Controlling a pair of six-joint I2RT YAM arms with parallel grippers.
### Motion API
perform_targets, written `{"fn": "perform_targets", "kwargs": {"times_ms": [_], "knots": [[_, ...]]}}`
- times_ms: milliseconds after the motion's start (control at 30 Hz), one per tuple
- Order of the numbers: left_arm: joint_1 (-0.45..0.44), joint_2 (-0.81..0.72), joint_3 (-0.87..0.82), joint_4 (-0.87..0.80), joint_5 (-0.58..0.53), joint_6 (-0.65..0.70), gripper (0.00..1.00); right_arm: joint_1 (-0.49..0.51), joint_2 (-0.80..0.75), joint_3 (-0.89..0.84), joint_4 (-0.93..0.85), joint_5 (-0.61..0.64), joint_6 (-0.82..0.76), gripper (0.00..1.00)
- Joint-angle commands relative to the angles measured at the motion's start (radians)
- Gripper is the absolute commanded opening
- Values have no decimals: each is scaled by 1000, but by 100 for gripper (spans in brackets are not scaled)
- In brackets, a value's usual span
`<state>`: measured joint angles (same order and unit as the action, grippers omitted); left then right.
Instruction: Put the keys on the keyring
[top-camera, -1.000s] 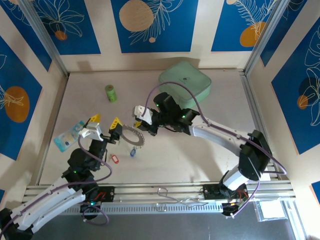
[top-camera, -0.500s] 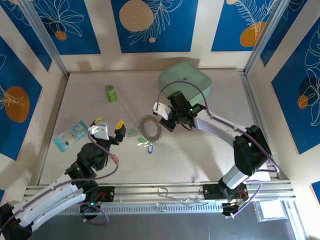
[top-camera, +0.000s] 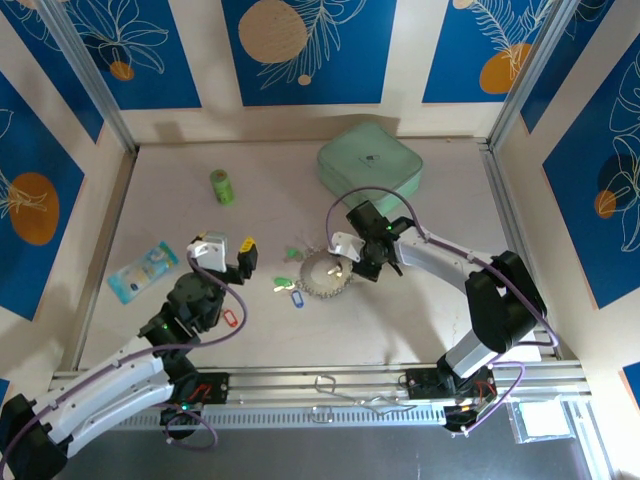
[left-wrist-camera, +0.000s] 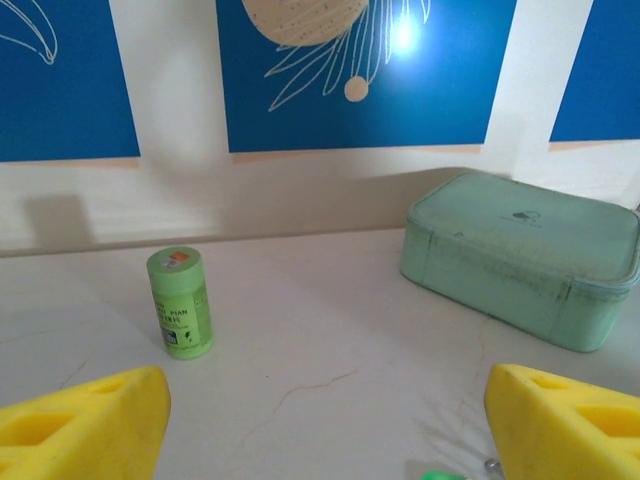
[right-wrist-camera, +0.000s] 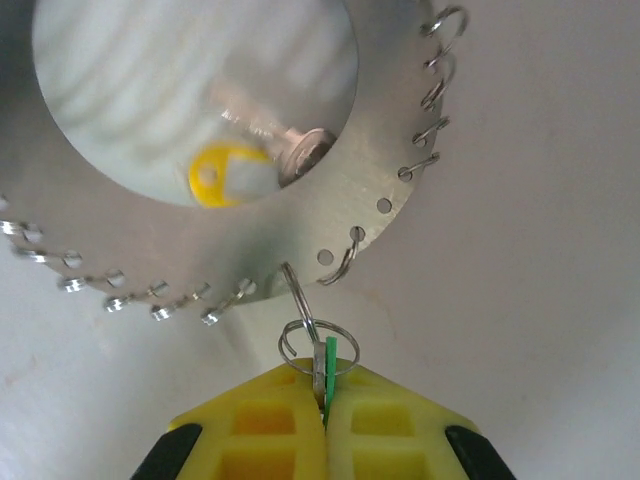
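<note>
Pinching is recorded at the right gripper (right-wrist-camera: 325, 400): pads pressed together on a green-tagged key (right-wrist-camera: 330, 358) and its small wire loop (right-wrist-camera: 300, 338), which touches a hook on the rim of the keyring (right-wrist-camera: 300, 250). The keyring is seen mid-table, with loose keys (top-camera: 297, 298) scattered just left of it. The left gripper (left-wrist-camera: 325, 430) is spread wide and empty above the table (left-wrist-camera: 330, 330).
</note>
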<state>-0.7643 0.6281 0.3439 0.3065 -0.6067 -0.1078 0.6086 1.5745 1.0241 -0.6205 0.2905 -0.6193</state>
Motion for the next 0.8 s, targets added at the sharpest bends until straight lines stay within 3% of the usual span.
{"fn": "perform_targets", "kwargs": {"times_ms": [0, 100, 333, 467, 600, 767], "knots": [[19, 27, 37, 22, 27, -22, 82, 8, 11, -11, -64, 102, -37, 0], [29, 57, 43, 31, 41, -29, 82, 10, 37, -15, -87, 154, -33, 1], [44, 80, 46, 41, 29, -53, 81, 11, 86, -59, -124, 228, -66, 25], [52, 99, 48, 43, 36, -53, 81, -2, 70, -60, -124, 250, -57, 32], [59, 132, 59, 48, 62, -50, 81, -10, -28, -45, -88, 166, -11, 34], [59, 154, 75, 28, 54, -18, 80, -25, -246, -61, 10, -93, 178, 37]]}}
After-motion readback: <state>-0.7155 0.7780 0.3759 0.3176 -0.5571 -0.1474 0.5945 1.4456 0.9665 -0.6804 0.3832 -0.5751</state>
